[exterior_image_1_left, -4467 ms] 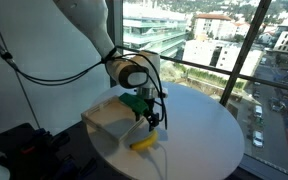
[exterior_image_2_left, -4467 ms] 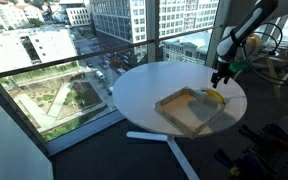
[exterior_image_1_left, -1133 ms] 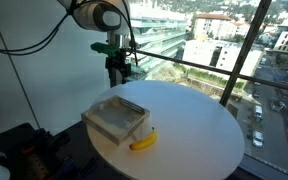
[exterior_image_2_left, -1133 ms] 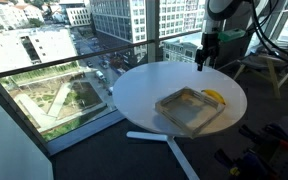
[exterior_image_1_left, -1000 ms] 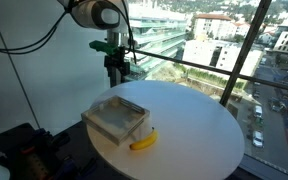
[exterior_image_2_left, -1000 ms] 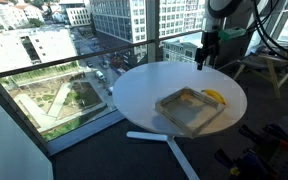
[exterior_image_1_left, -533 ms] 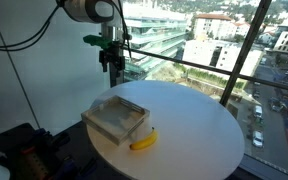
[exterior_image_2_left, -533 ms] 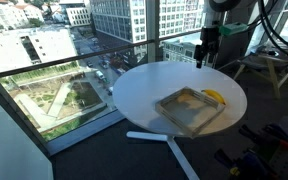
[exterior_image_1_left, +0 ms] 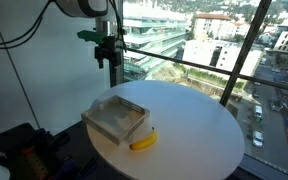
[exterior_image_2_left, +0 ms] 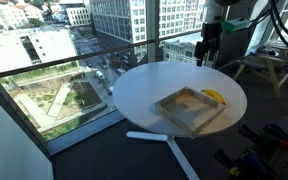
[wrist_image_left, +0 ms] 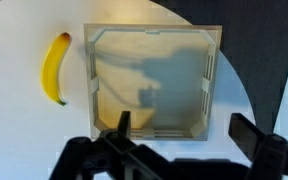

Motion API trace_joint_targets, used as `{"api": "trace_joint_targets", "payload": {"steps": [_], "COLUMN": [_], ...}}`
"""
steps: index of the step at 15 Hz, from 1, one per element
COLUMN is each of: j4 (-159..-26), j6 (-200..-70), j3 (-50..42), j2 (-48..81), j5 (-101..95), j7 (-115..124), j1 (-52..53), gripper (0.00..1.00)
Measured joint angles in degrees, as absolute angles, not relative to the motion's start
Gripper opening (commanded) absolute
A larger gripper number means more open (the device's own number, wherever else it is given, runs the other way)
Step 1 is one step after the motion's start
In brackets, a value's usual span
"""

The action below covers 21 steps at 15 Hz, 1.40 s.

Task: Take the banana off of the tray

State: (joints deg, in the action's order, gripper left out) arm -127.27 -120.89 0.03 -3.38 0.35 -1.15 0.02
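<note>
Banana (wrist_image_left: 55, 67) seen whole in the wrist view and one exterior view. In the other exterior view (exterior_image_2_left: 215, 97) it shows as a small yellow patch at the far side of the tray (exterior_image_2_left: 176, 118), and that view does not show whether it touches the rim. The fingers (wrist_image_left: 122, 125) of the gripper (wrist_image_left: 184, 128) are cut off by the lower edge of the wrist view and cover part of the tray's (wrist_image_left: 151, 28) lower rim. The arm is cropped by the upper edge in both exterior views.

Long axis of the banana runs roughly parallel to the nearest tray side. Its curve bows away from the tray, and both dark tips lean towards it. It lies on the white table (exterior_image_1_left: 199, 130), off the tray (exterior_image_1_left: 131, 104) and just beside one side, with a narrow gap between.

Jaws spread wide, holding nothing. The gripper (exterior_image_1_left: 104, 62) hangs high above the table, near its edge, well apart from the banana. In the wrist view the banana lies outside the gap between the jaws.
</note>
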Motion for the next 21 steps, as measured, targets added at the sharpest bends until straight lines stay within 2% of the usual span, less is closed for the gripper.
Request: {"api": "trace_joint_targets", "payload": {"steps": [21], "j4": [-131.21], "j6": [-118.55], "j3": [1.25], "j2": [-10.23], "j5": [0.35], "j7": [-0.51], "j1": [0.33], "gripper": [1.00]}}
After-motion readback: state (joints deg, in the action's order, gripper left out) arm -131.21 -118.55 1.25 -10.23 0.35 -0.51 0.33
